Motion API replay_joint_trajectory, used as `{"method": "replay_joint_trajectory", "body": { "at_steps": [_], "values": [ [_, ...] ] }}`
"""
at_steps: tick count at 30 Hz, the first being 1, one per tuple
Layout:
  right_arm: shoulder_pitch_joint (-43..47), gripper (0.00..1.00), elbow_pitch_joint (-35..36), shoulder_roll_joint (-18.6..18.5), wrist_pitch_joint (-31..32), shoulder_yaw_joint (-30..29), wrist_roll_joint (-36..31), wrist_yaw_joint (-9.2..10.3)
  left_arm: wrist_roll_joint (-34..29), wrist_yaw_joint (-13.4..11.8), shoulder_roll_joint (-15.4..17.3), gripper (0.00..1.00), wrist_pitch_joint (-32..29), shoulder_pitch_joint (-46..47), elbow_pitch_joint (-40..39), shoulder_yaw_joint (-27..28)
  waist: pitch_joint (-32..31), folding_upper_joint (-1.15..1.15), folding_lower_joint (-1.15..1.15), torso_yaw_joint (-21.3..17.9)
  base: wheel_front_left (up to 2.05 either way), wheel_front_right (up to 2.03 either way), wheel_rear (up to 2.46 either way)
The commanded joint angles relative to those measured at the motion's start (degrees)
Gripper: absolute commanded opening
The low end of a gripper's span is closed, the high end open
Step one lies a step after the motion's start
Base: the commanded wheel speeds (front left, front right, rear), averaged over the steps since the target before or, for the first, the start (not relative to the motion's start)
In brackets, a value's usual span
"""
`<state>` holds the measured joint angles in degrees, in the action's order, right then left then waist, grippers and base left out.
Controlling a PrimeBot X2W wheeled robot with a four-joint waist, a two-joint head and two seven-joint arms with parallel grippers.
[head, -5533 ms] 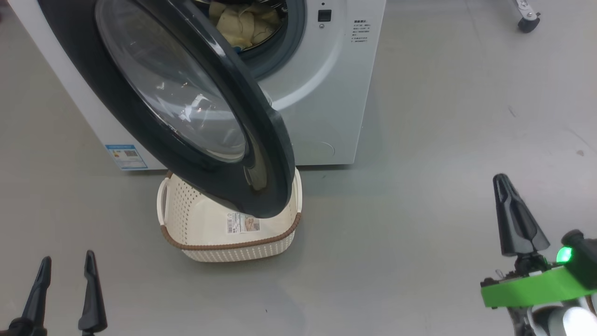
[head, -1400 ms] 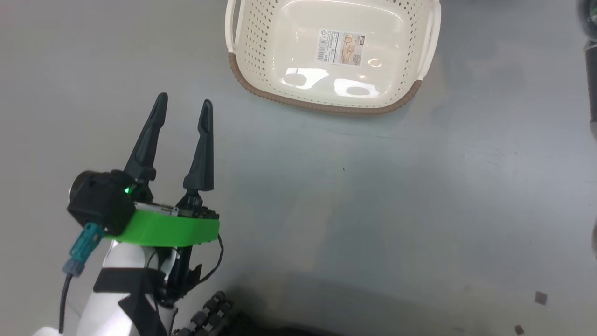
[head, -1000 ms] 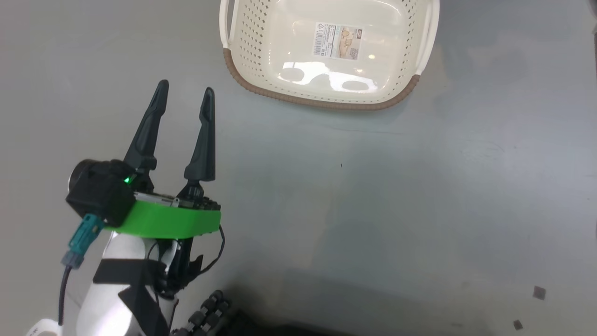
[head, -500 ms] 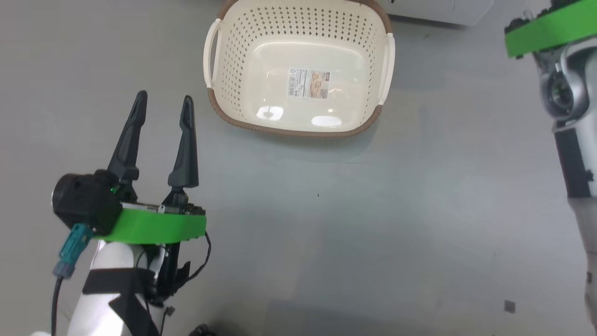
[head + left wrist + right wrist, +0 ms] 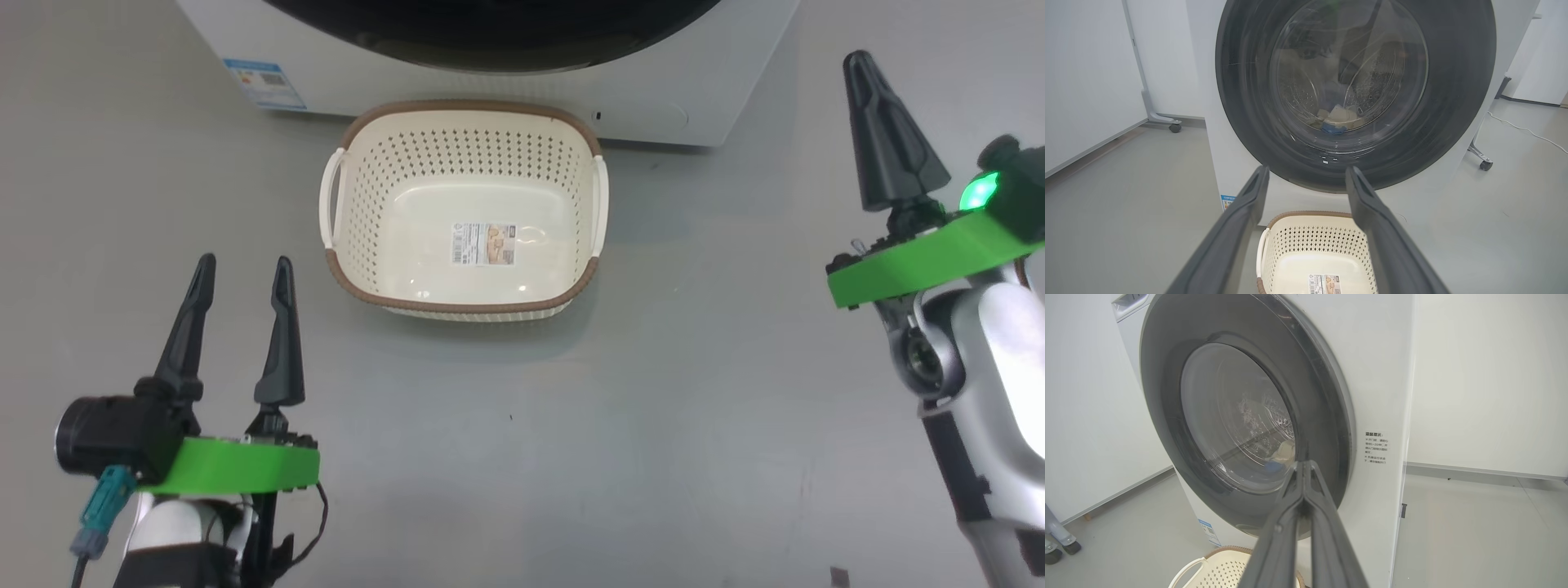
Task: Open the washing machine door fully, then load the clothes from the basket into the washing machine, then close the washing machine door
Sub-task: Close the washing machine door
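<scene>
Fingers [image 5: 189, 327] of the left gripper [image 5: 245, 261] spread wide at the lower left of the head view, holding nothing, pointing straight ahead over bare floor [image 5: 571, 425]. Just right of those tips and a little ahead, the basket [image 5: 465, 151]: empty, upright, long axis lying across the robot's front, far rim just beside the foot of the washing machine [image 5: 694, 82]. Beyond and above it, dead ahead in the left wrist view, the washing machine door [image 5: 1355, 81], seemingly flush with the cabinet all round. Behind its glass, the clothes [image 5: 1337, 118] lying low in the drum, pale yellow with a bit of blue. Further right, the right gripper [image 5: 857, 61], pressed together to 1 point, holding nothing, reaching further forward than the left and close to the machine's right edge, pale forearm bent back beneath it toward the lower right corner. Judging by this, all 3 steps likely done, with no gap at the door visible from either wrist. If a last push is needed, better suited to the right arm: nearer of the 2, with the door's right-hand rim ahead of its tip.
</scene>
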<state>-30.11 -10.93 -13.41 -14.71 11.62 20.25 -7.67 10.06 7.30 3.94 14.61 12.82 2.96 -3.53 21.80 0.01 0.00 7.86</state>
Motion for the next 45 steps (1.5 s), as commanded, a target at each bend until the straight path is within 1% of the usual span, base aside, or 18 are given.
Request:
{"method": "replay_joint_trajectory", "body": {
  "at_steps": [1, 10, 18, 19, 20, 21, 22, 23, 24, 31, 40, 45],
  "values": [
    [1.0, 0.00, 2.6, 0.6, -0.3, 0.9, 0.2, 0.19, -0.7, 0.2, 1.5, 1.00, 0.4, -0.6, -2.3, 2.4, -2.4, -0.01, 0.00, -1.8, 0.00, 0.00, 0.00],
    [10.6, 0.00, 6.5, 2.6, -0.3, 0.0, -1.1, 0.19, -1.7, -0.1, 1.7, 1.00, 0.4, -5.8, -3.1, 5.0, -8.2, -0.01, 0.00, -5.0, 0.00, 0.00, 0.00],
    [18.7, 0.00, 7.0, 4.1, -0.3, -1.9, -2.5, 0.19, -2.2, -0.9, 1.8, 1.00, 0.4, -11.3, -3.4, 7.6, -13.9, -0.01, 0.00, -7.7, 0.00, 0.00, 0.00],
    [19.6, 0.05, 7.0, 4.3, -0.3, -2.0, -2.8, 0.19, -2.2, -1.0, 1.9, 1.00, 0.4, -12.0, -3.5, 7.9, -14.4, -0.01, 0.00, -8.1, 0.00, 0.00, 0.00],
    [20.4, 0.24, 7.1, 4.6, -0.3, -2.4, -2.9, 0.19, -2.2, -1.1, 1.9, 1.00, 0.4, -12.6, -3.7, 8.2, -14.7, -0.01, 0.00, -8.4, 0.00, 0.00, 0.00],
    [21.2, 0.40, 7.1, 5.0, -0.3, -2.7, -3.1, 0.19, -2.1, -1.1, 1.9, 1.00, 0.4, -13.2, -3.6, 8.5, -15.1, -0.01, 0.00, -8.7, 0.00, 0.00, 0.00],
    [22.0, 0.59, 7.2, 5.1, -0.3, -2.9, -3.8, 0.19, -2.0, -1.2, 1.8, 1.00, 0.4, -13.7, -3.6, 8.7, -15.5, -0.01, 0.00, -9.0, 0.00, 0.00, 0.00],
    [22.7, 0.94, 7.4, 5.4, -0.3, -3.4, -4.3, 0.19, -2.2, -1.4, 1.9, 1.00, 0.4, -14.3, -3.8, 9.0, -15.9, -0.01, 0.00, -9.3, 0.00, 0.00, 0.00],
    [23.5, 1.00, 7.5, 5.7, -0.3, -3.9, -4.6, 0.19, -2.2, -1.6, 1.8, 1.00, 0.4, -14.8, -3.9, 9.2, -16.2, -0.01, 0.00, -9.6, 0.00, 0.00, 0.00],
    [27.7, 1.00, 8.6, 7.6, -0.3, -7.3, -6.7, 0.19, -2.2, -3.0, 1.4, 1.00, 0.4, -18.1, -4.5, 10.4, -17.6, -0.01, 0.00, -10.8, 0.00, 0.00, 0.00],
    [30.3, 1.00, 8.3, 8.6, -0.3, -10.6, -8.6, 0.19, -2.0, -3.0, 1.7, 1.00, 0.4, -19.3, -5.3, 10.4, -17.9, -0.01, 0.00, -10.8, 0.00, 0.00, 0.00],
    [30.4, 1.00, 8.4, 8.8, -0.3, -11.1, -8.8, 0.19, -3.4, -4.5, 2.0, 1.00, 0.4, -19.8, -5.4, 10.6, -17.9, -0.01, 0.00, -10.7, 0.00, 0.00, 0.00]
  ]
}}
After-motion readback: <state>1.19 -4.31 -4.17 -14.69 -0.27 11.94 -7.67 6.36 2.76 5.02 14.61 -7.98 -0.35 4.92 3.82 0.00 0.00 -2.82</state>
